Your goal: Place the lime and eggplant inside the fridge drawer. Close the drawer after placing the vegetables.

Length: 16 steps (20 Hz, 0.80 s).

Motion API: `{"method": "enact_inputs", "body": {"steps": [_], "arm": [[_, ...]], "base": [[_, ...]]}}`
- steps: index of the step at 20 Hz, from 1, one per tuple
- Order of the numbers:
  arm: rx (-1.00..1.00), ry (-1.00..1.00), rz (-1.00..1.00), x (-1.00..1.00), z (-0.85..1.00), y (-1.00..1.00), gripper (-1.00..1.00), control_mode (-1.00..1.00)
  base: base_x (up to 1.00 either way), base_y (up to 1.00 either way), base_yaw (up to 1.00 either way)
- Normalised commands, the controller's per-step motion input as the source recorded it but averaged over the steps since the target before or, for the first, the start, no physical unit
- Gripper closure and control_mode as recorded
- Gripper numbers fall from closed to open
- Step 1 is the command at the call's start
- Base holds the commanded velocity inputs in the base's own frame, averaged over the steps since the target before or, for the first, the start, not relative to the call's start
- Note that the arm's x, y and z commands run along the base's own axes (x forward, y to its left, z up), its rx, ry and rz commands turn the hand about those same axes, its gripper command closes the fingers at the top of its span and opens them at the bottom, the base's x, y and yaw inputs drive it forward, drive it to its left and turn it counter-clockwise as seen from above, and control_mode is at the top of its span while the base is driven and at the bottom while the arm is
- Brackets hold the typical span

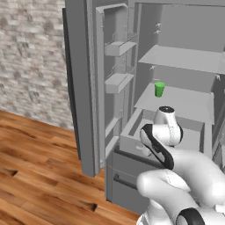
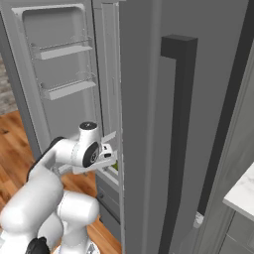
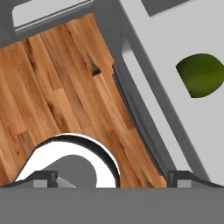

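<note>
One small round dark green lime (image 3: 201,75) is lying inside the light grey fridge drawer (image 3: 153,65).
Gripper (image 3: 113,178) fingers are standing wide apart, holding nothing.

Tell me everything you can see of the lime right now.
The lime is a small, round, dark green fruit with a dull, slightly mottled skin. It lies on the pale grey floor of the open drawer, in the hand view's upper right, right behind the drawer's front wall. Its right side is cut off by the picture's edge. Nothing visible touches it but the drawer floor, and the jaws are not around it. A sliver of green also shows past the hand in the right base view.
</note>
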Motion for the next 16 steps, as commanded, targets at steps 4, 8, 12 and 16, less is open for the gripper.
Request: {"method": "enact_inputs", "body": {"steps": [4, 8, 12, 16], "arm": [[0.0, -0.14, 0.0, 0.08, -0.13, 0.13, -1.0, -1.0], [0.0, -0.07, 0.0, 0.25, -0.1, 0.01, -1.0, -1.0], [0.0, -0.03, 0.0, 0.1, -0.34, 0.02, -1.0, -1.0], [0.0, 0.0, 0.0, 0.17, -0.85, 0.19, -1.0, -1.0]], "base": [[0.0, 0.0, 0.0], [0.0, 0.0, 0.0], [0.0, 0.0, 0.0], [0.0, 0.0, 0.0]]}}
